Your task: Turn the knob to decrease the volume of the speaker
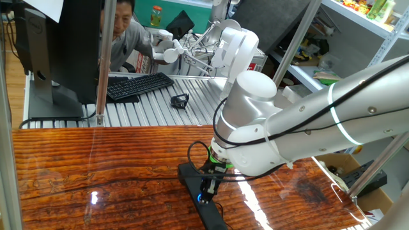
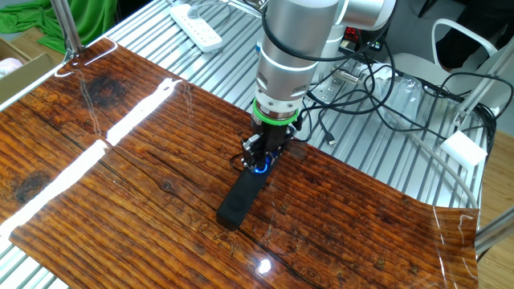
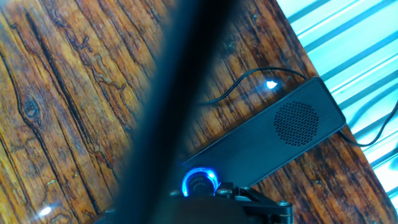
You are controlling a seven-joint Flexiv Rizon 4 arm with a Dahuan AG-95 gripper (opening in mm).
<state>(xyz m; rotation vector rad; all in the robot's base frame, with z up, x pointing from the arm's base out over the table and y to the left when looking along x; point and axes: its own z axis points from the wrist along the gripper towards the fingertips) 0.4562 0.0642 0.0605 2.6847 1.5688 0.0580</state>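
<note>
Here the gripper points straight down with its fingers closed about the knob, the blue-lit dial near the middle of the speaker, so the claw appears clenched on that dial, though the contact itself is partly hidden. The speaker lies flat on the wooden table, its thin cable curling away beside it. The step in hand is judged to be the turning itself; the next move calls for rolling the wrist in the volume-lowering direction without slipping or dragging the bar.

Glossy white, rounded arm segments; black cables alongside; green ring above the black end effector.
</note>
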